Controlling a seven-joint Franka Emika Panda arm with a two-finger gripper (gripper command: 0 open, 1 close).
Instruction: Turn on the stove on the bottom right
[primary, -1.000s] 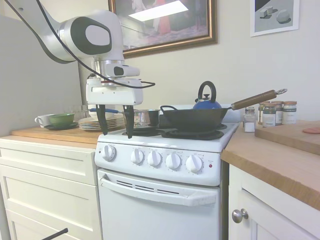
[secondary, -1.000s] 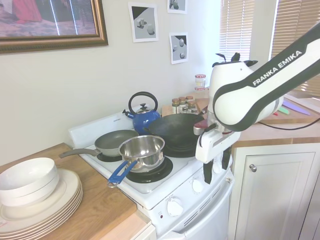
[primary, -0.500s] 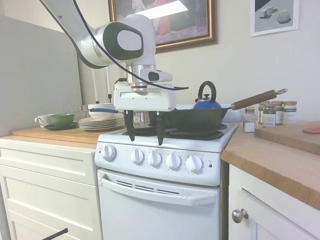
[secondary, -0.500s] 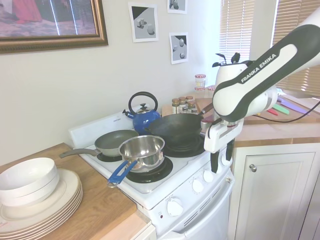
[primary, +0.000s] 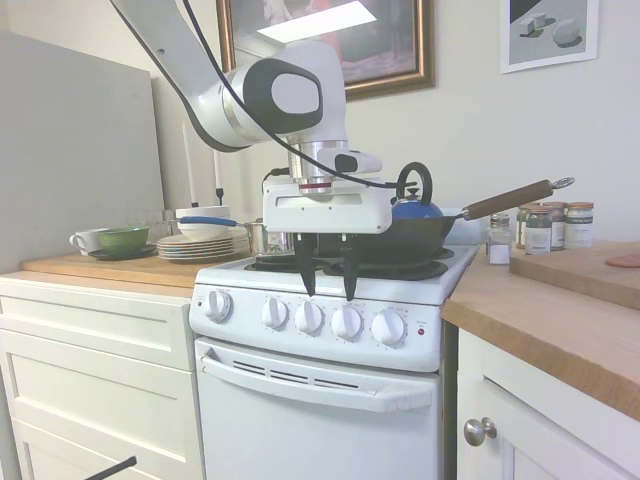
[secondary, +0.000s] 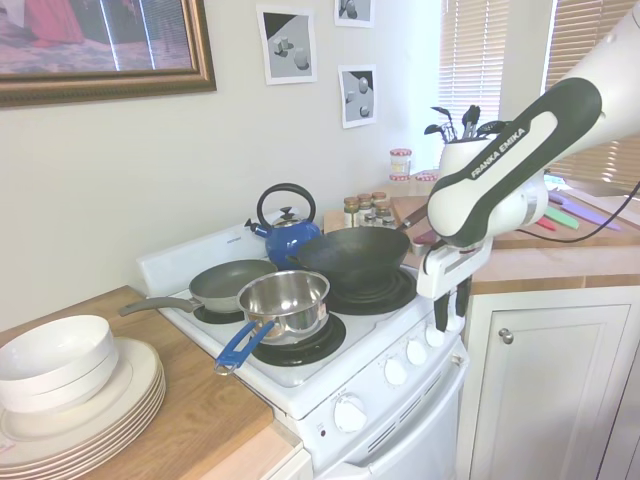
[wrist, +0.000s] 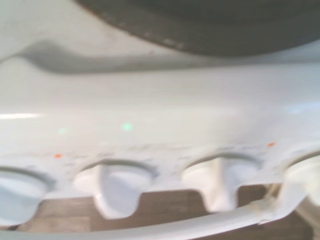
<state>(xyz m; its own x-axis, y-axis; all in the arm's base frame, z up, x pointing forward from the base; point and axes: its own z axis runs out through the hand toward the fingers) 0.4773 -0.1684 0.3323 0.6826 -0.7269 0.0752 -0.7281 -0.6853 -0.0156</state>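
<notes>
A: Where is the stove (primary: 330, 340) standing?

B: It stands between the cream cabinets (primary: 95, 370) and the wooden counter (primary: 560, 320). On its front panel there is a row of five white knobs (primary: 309, 318), and a small red light (primary: 421, 331) sits at 3 o'clock from the last knob.

A: And the gripper (primary: 326, 293)?

B: It hangs above the front edge of the stove, pointing down. Its two dark fingers (primary: 304, 276) are apart, with nothing between them. The tips are just over the third and fourth knob from the cabinet side, and they do not touch them.

A: What is on the burners?

B: A black wok (primary: 400, 235) with a wooden handle is at 2 o'clock from the gripper, and a blue kettle (primary: 413, 200) is behind it. In the second exterior view a steel saucepan (secondary: 285, 300) with a blue handle is on the front burner, and a grey frying pan (secondary: 225, 283) is at 10 o'clock from it.

A: Does the wrist view help?

B: It is blurred. It shows some knobs from above, the white top edge (wrist: 160, 100) and the dark rim of a burner (wrist: 210, 30).

A: Anything beside the stove?

B: Stacked plates (secondary: 90, 410) with a white bowl (secondary: 55, 360), and spice jars (primary: 550, 225) on the counter.
</notes>
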